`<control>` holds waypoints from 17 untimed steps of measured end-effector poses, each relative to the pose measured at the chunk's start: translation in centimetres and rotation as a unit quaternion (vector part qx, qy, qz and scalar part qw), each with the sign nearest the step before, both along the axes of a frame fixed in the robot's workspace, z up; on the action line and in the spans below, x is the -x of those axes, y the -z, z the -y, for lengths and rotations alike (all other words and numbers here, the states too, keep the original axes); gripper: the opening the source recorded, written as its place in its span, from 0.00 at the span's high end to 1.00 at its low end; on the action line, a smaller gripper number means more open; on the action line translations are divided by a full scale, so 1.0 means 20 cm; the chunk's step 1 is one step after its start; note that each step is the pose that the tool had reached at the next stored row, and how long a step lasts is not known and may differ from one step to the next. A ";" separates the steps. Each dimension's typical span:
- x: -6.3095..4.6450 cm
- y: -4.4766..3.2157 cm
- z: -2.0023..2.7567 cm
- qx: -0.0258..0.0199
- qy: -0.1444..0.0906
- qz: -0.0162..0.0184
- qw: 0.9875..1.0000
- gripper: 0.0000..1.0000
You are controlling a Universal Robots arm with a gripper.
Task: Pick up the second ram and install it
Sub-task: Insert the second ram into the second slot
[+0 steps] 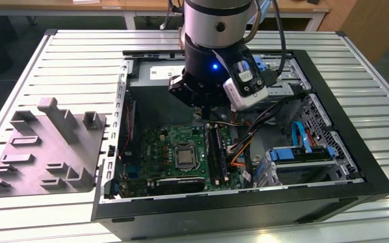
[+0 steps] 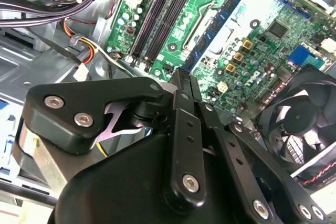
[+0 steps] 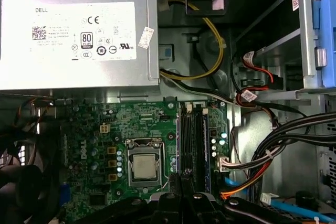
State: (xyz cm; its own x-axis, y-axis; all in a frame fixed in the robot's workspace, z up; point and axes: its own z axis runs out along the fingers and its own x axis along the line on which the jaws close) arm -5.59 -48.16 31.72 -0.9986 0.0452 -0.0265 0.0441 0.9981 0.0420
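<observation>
Now, jaws closed, over memory slots [image 3: 184, 129]

We see the ribbed table [image 1: 356, 76] lit brightly and evenly from above, its pale slats nearly shadowless, while the computer case [image 1: 248, 205] holds deep shade along its inner walls. A small blue lamp [image 1: 214, 66] glows on the arm. In the first wrist view the power supply [image 3: 79, 30] shines pale and the fan [image 3: 18, 182] sinks into darkness. In the second wrist view the motherboard [image 2: 252, 14] looks washed out behind the dark, glossy gripper [image 2: 181, 80]
</observation>
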 end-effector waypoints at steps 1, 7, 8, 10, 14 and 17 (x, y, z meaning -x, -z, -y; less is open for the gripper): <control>0.00 0.005 0.000 0.000 -0.001 0.000 1.000 0.88; 0.00 0.038 0.000 0.000 -0.020 0.000 1.000 0.88; 0.00 0.043 0.000 0.000 -0.021 0.000 1.000 0.88; 0.00 0.055 0.000 0.000 -0.024 0.000 1.000 0.88; 0.00 0.085 0.000 0.000 -0.029 0.000 1.000 0.88; 0.00 0.094 0.000 0.000 -0.030 0.000 1.000 0.88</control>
